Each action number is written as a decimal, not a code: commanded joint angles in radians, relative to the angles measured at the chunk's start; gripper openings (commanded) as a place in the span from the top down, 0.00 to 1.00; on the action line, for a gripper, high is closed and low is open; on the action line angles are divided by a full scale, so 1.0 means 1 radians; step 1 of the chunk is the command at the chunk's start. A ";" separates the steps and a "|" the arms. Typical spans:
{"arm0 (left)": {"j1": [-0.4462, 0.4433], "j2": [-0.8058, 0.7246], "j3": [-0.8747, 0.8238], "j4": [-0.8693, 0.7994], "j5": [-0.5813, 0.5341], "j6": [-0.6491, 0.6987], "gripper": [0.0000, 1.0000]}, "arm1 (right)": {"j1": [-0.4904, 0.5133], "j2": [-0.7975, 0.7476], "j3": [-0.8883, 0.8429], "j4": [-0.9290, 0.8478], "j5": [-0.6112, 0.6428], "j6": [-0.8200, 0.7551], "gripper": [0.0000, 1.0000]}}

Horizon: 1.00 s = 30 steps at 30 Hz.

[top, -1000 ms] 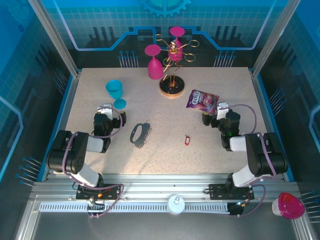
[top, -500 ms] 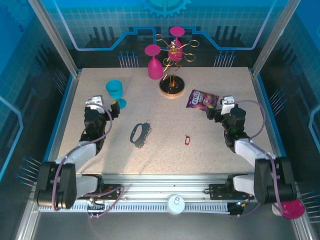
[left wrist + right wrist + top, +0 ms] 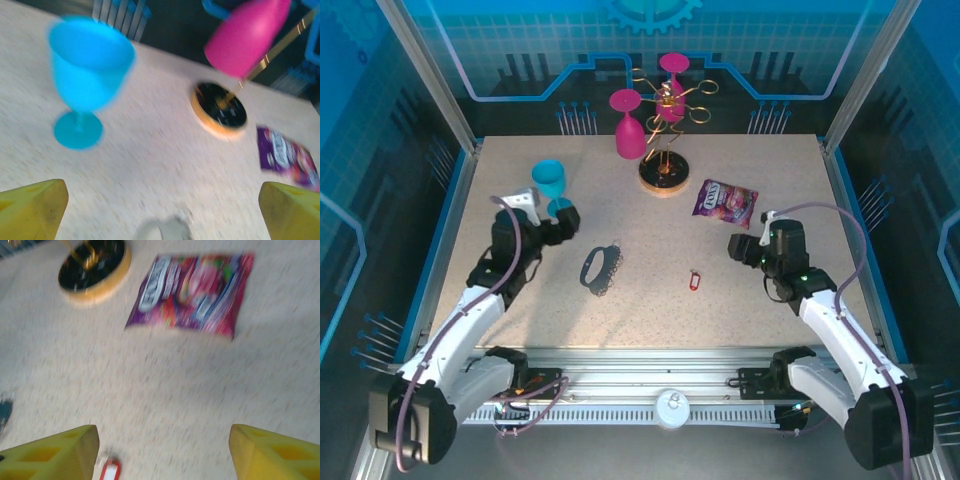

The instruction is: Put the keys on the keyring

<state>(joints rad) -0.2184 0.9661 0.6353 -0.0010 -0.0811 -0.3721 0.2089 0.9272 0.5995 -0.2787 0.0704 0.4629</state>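
Pincers: left pincer (image 3: 560,218) is spread wide with nothing between its fingers, at the left of the table (image 3: 780,165), just beside the blue goblet (image 3: 550,182). The right pincer (image 3: 740,248) also stands apart and bare, on the right, near of the purple snack packet (image 3: 725,200).
Keys: small red tag with a thin silver piece (image 3: 695,281), flat on the table near its middle, left of the right pincer and apart from it. In the right wrist view it lies at the bottom edge, just beside one yellow finger (image 3: 55,455).
Keyring: dark oval loop with a short string of small rings (image 3: 592,267), flat on the table, left of the keys and not touching them, right of the left pincer.
Bystanders: gold wire rack on a round base (image 3: 665,175) with pink goblets (image 3: 628,125) at the far side, well clear of both task things.
Step in hand: judged as the approach, with nothing picked up and the keys not yet on the ring.
Next move: likely the right pincer lowers over the red tag for a fine pinch, since it lies thin and flat, while the left takes the loop and steadies it.
Doubt: both wrist views are blurred.
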 commanded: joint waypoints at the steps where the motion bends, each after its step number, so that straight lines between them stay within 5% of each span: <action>1: -0.121 0.027 0.060 -0.198 -0.013 -0.052 0.03 | 0.080 -0.004 0.047 -0.210 -0.029 0.053 0.31; 7: -0.277 0.187 0.159 -0.387 -0.083 -0.061 0.07 | 0.151 0.016 0.073 -0.257 -0.045 0.040 0.31; 16: -0.300 0.441 0.320 -0.398 -0.090 -0.091 0.14 | 0.167 0.111 0.114 -0.239 -0.110 -0.030 0.37; 21: -0.295 0.537 0.387 -0.340 -0.070 0.245 0.17 | 0.173 0.166 0.166 -0.243 -0.131 -0.050 0.37; 30: -0.214 0.768 0.611 -0.576 0.189 0.786 0.31 | 0.175 0.167 0.179 -0.240 -0.165 -0.063 0.37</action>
<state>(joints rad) -0.4408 1.6863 1.2018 -0.4576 0.0010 0.1532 0.3683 1.0954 0.7544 -0.5014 -0.0639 0.4126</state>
